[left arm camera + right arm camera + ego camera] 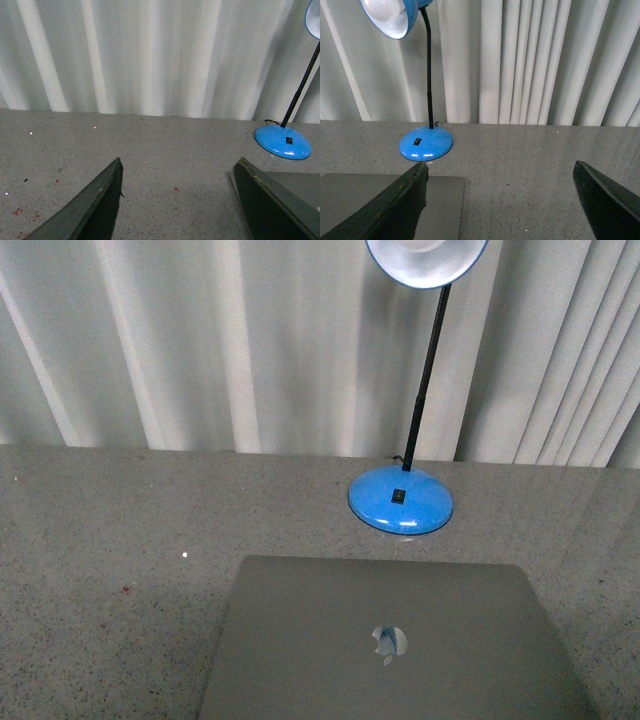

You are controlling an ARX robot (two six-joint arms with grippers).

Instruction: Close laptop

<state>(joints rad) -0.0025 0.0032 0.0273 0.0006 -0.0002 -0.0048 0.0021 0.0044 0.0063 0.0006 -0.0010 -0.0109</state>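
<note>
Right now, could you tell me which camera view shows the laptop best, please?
The front view: the laptop lies shut, its grey lid and logo facing up. The left wrist view shows only a sliver behind a finger; the right wrist view shows one lid corner.

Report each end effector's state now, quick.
Left end effector: open, holding nothing.
Right end effector: open, holding nothing.

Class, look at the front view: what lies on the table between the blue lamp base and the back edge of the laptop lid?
Nothing. In the front view, only a bare strip of speckled grey table separates the lamp base from the laptop.
</note>
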